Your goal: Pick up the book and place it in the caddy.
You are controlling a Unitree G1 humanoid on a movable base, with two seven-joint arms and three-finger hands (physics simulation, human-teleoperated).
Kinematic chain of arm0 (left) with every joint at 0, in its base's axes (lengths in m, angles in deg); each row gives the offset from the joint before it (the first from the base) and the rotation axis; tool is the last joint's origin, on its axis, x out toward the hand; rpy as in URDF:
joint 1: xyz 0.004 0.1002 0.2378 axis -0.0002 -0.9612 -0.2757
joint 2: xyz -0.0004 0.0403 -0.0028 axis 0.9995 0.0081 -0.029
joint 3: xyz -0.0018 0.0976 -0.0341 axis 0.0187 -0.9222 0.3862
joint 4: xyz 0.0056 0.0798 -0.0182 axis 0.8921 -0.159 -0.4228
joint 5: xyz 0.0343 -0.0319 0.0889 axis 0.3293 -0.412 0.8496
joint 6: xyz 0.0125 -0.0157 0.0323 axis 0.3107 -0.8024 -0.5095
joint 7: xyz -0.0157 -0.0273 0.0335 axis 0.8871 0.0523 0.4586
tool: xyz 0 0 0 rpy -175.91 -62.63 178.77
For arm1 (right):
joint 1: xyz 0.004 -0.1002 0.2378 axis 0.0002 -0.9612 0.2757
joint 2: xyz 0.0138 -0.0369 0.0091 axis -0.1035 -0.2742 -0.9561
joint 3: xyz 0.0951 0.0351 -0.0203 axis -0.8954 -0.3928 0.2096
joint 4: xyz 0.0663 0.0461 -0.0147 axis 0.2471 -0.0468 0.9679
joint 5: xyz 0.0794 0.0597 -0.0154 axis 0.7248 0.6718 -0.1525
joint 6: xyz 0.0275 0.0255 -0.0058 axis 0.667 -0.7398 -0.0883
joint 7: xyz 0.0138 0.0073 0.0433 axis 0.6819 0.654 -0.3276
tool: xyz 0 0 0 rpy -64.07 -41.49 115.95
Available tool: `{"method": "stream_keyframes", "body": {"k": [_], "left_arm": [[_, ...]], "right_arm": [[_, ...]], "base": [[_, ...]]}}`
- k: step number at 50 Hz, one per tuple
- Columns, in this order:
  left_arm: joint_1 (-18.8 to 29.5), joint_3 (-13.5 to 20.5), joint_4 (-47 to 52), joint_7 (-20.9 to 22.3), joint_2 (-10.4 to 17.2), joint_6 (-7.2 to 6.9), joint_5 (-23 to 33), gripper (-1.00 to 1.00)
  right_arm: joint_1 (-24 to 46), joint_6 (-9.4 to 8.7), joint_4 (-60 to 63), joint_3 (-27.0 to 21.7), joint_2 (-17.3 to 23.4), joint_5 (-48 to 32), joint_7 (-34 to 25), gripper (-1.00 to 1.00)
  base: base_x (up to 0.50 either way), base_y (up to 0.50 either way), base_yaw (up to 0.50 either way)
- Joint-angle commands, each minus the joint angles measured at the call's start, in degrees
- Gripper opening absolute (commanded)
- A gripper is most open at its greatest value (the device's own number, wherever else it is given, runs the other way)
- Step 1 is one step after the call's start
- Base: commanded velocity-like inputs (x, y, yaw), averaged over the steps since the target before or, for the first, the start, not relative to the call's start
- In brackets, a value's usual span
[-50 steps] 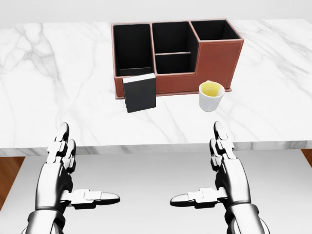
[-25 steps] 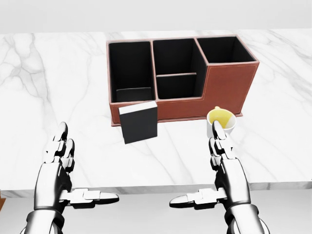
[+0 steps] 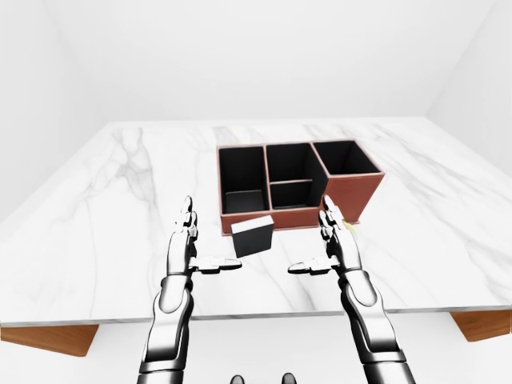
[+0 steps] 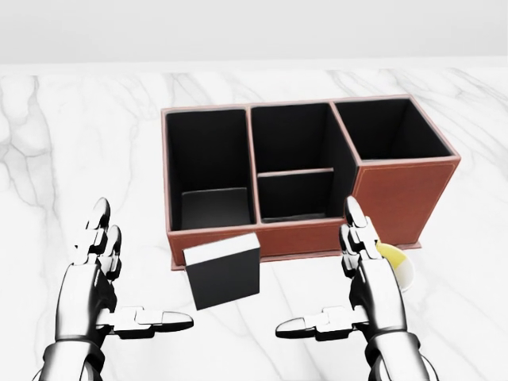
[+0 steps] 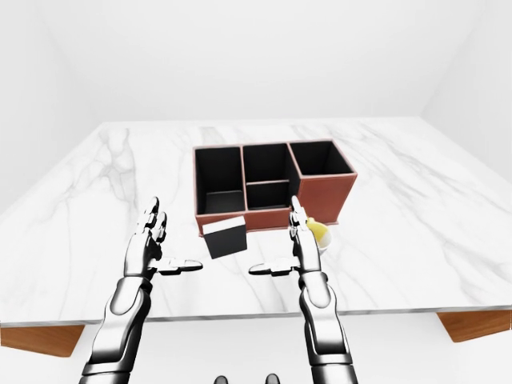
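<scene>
Marble desk (image 4: 71, 143) under a plain white room has the brown caddy (image 4: 397, 198) mid-desk, the dark book (image 4: 223, 275) propped just off its near wall, a yellow cup (image 4: 394, 262) beside, and both left hand (image 4: 99, 294) and right hand (image 4: 361, 290) splayed open, holding nothing.

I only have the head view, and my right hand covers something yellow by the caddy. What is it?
Observer: A small cup, yellow inside. In the right-eye view it stands on the table, just right of your right hand, near the caddy.
Operator: Are my hands over the table?
Observer: Yes. The left-eye view shows both forearms crossing its near edge. The left hand is open, left of the book.
</scene>
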Motion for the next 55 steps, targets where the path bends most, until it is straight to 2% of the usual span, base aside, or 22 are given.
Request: {"method": "stream_keyframes", "body": {"k": [1,2,7,10,21,25,27,33,37,39,45,49,50,54,55], "left_arm": [[-0.16,-0.04,0.28,0.0,-0.05,-0.24,-0.15,1.0],[0.06,0.04,-0.34,0.01,-0.02,0.16,-0.2,1.0],[-0.01,0.03,0.04,-0.03,-0.01,-0.18,-0.24,1.0],[0.04,0.1,-0.5,0.01,0.02,0.29,-0.29,1.0],[0.09,0.25,-0.31,-0.01,0.1,-0.05,-0.37,1.0],[0.01,0.28,0.02,-0.06,0.08,-0.3,-0.41,1.0],[0.04,0.27,-0.09,-0.09,0.08,-0.21,-0.38,1.0],[0.04,0.3,-0.13,-0.1,0.09,-0.17,-0.41,1.0],[-0.16,0.25,-0.19,-0.14,0.07,0.08,-0.28,1.0],[-0.17,0.25,-0.17,-0.14,0.07,0.07,-0.27,1.0],[-0.2,0.34,-0.29,-0.17,0.09,0.25,-0.31,1.0],[-0.09,0.39,-0.53,-0.17,0.12,0.4,-0.34,1.0],[-0.07,0.41,-0.56,-0.18,0.14,0.42,-0.33,1.0],[-0.07,0.41,-0.55,-0.19,0.14,0.42,-0.35,1.0],[-0.19,0.35,-0.02,-0.23,0.1,0.0,-0.32,1.0]], "right_arm": [[0.22,-0.27,-0.81,0.06,-0.01,-0.18,0.04,1.0],[0.3,-0.58,-0.97,0.03,-0.03,-0.2,0.15,1.0],[0.02,-0.79,-0.46,0.25,-0.09,-0.31,0.08,1.0],[0.07,-0.75,-0.7,0.29,-0.08,-0.43,0.11,1.0],[0.01,-1.41,-0.51,1.11,-0.13,-1.64,0.06,1.0],[0.5,-2.48,-0.25,1.71,0.31,-5.97,1.69,1.0],[0.71,-4.28,0.71,2.28,0.04,-8.03,2.25,1.0],[0.62,-4.28,2.95,3.44,-0.28,-10.02,1.44,1.0],[-0.05,-4.28,10.39,6.17,-0.49,-16.18,0.91,1.0],[-0.06,-4.28,10.45,6.13,-0.57,-16.34,0.83,1.0],[1.1,-4.28,11.86,8.59,0.32,-25.77,-0.53,1.0],[1.72,-4.28,13.28,9.25,-0.13,-29.45,-3.67,1.0],[2.48,-4.28,14.19,9.86,0.13,-32.5,-4.71,1.0],[2.71,-4.28,14.78,9.73,-0.16,-34.11,-6.32,1.0],[4.0,-4.28,16.29,10.22,0.44,-37.16,-8.34,1.0]], "base": [[0.39,0.0,0.0],[0.21,0.0,0.0],[0.02,0.0,0.0],[0.0,0.0,0.0],[0.0,0.0,0.0],[0.0,0.0,0.0],[0.0,0.0,0.0],[0.0,0.0,0.0],[0.0,0.0,0.0],[0.0,0.0,0.0],[0.0,0.0,0.0],[0.0,0.0,0.0],[0.0,0.0,0.0],[0.0,0.0,0.0],[0.0,0.0,0.0]]}}
